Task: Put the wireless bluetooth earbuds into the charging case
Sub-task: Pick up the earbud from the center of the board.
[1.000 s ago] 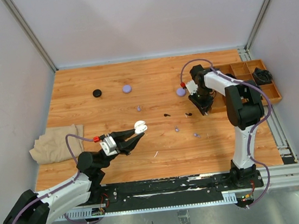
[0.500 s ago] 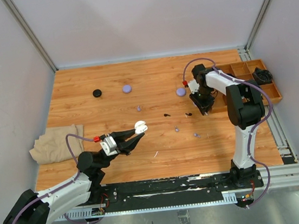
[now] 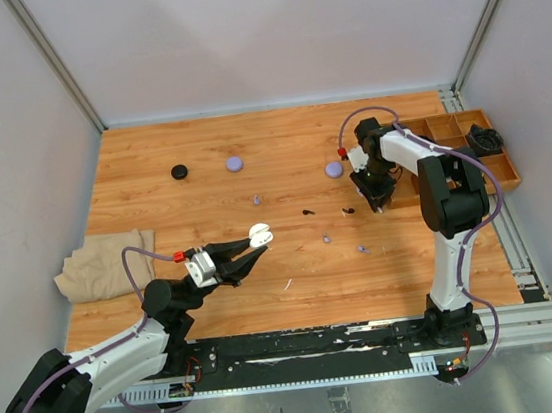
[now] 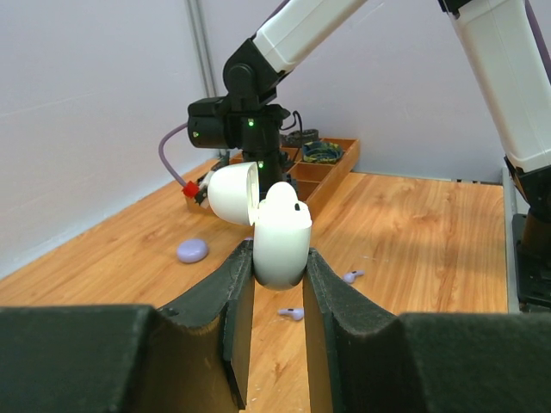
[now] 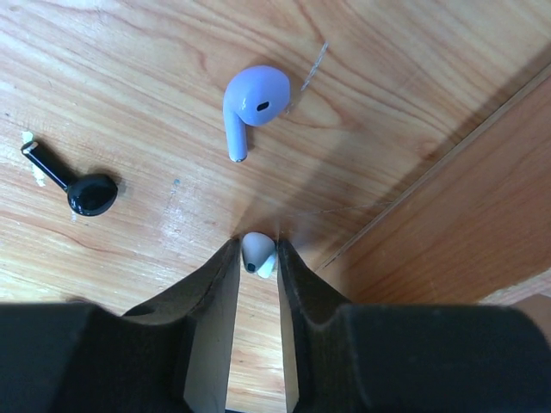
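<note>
Right wrist view: the right gripper [image 5: 257,261] pinches a white earbud [image 5: 256,253] low at the table [image 5: 387,69]; tiny, light and glossy, it looks slippery and is best held across its bulb. The left gripper [image 4: 280,277] clamps the open white charging case [image 4: 281,234].

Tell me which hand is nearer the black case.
Left. Left hand: toward the robot and right of the black round case. Right hand: far right, beside the wooden tray.
</note>
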Available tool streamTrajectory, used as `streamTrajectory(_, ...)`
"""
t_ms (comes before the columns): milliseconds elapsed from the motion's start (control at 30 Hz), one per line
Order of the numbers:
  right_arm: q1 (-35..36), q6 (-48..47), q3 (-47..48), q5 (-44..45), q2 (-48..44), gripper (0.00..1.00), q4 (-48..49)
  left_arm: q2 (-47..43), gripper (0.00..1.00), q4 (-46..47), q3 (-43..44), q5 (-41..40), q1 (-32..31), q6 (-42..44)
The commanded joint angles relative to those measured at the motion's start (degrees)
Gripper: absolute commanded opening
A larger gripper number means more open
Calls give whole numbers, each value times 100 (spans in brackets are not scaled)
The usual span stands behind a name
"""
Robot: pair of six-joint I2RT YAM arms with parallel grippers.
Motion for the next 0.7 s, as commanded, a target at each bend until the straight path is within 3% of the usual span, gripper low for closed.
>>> streamTrajectory(0,-94,138,53,-43,190,23,316,15,0,102,-69,56,-23,53)
streamTrajectory(300,-92,330,-178,-71,-164,15,470,57,0,122,-60,64,-23,39)
streamTrajectory(667,401,782,-507,339,-1434,13,609,265,0,461,-27,-207,-23,30)
